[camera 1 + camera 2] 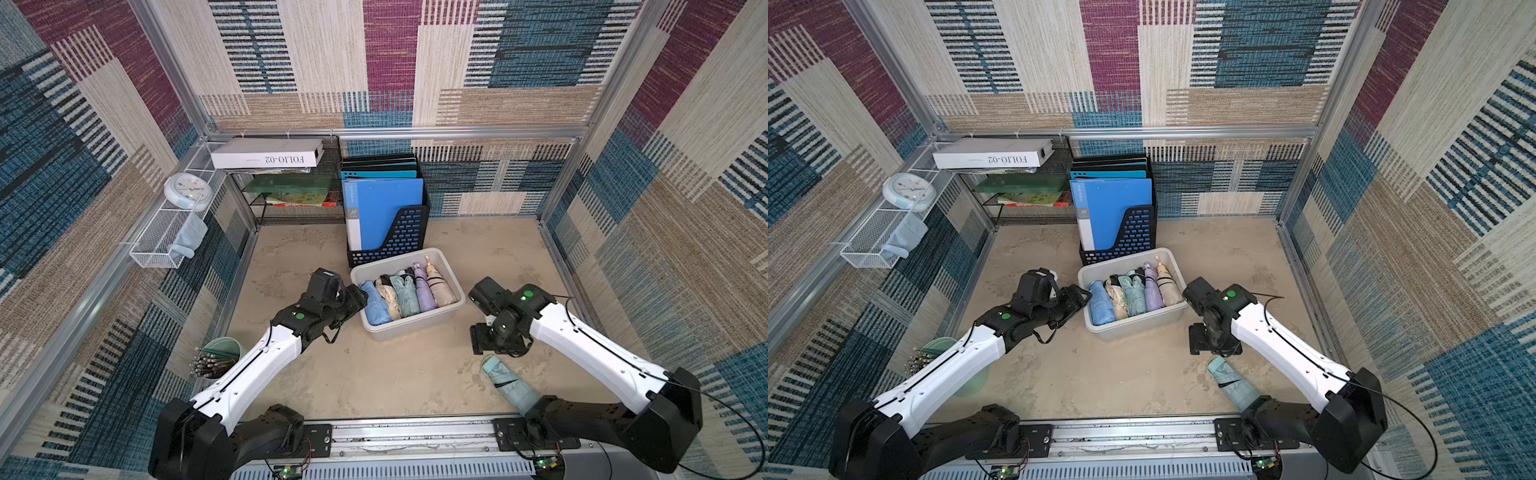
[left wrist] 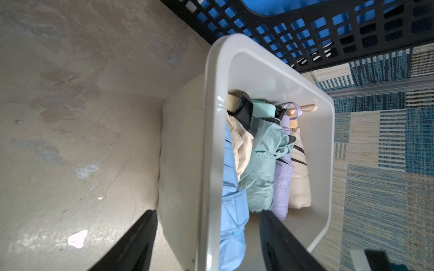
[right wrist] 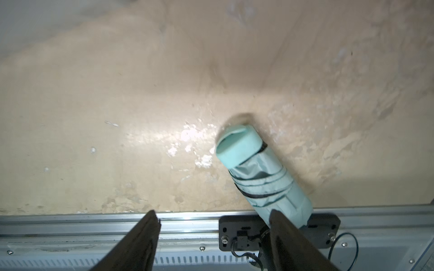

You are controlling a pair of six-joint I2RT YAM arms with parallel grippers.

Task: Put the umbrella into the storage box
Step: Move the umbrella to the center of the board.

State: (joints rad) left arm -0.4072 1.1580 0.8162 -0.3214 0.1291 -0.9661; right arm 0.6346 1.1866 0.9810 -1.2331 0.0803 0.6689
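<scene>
Umbrella [image 3: 265, 178] lies slantwise on the tabletop [image 1: 395, 374], one end just beside the right tool [image 3: 213, 212], which gapes wide and empty

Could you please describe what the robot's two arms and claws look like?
Both arms have white shells between black joints: left arm, right arm. A thin black cable runs along each, and each wrist bears a green dot. The left claw and right claw are plain black and tapering.
</scene>
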